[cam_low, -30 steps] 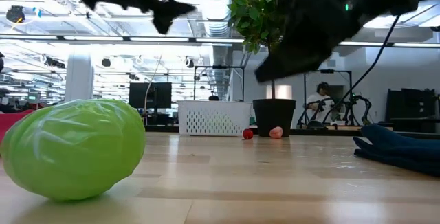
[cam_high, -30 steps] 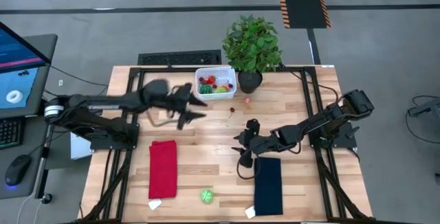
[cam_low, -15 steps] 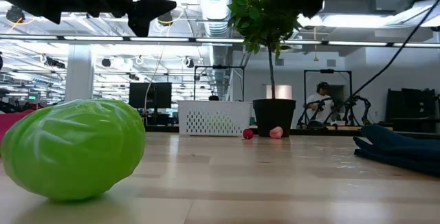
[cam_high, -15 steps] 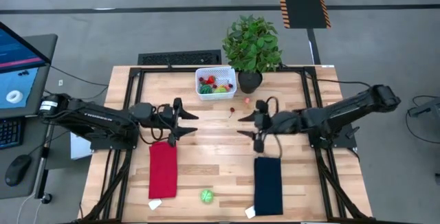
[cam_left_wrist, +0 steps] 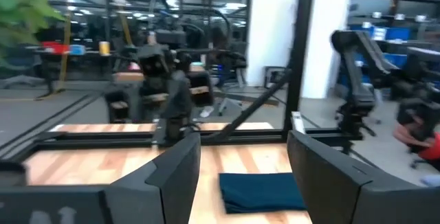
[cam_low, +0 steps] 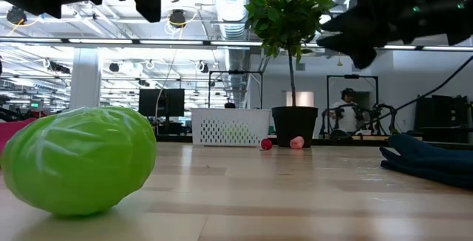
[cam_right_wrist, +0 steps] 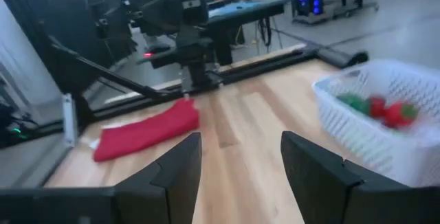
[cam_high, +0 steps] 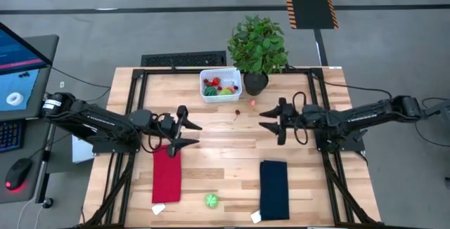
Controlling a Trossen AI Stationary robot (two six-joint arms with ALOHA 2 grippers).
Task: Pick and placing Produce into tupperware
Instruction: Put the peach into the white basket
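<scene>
Sitting at the desk's [cam_high: 211, 152] far edge beside the potted plant [cam_high: 258, 43], the tupperware [cam_high: 220, 83] already holds several produce pieces. Two small fruits [cam_high: 252, 103] and a green ball [cam_high: 211, 200] remain out. Left gripper [cam_high: 185, 126] and right gripper [cam_high: 271, 119] hover empty, jaws half open.

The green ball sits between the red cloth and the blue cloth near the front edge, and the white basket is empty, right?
Not quite. The green ball does sit between the red cloth and blue cloth, but the white basket already holds several red and green pieces, as the high view shows.
</scene>
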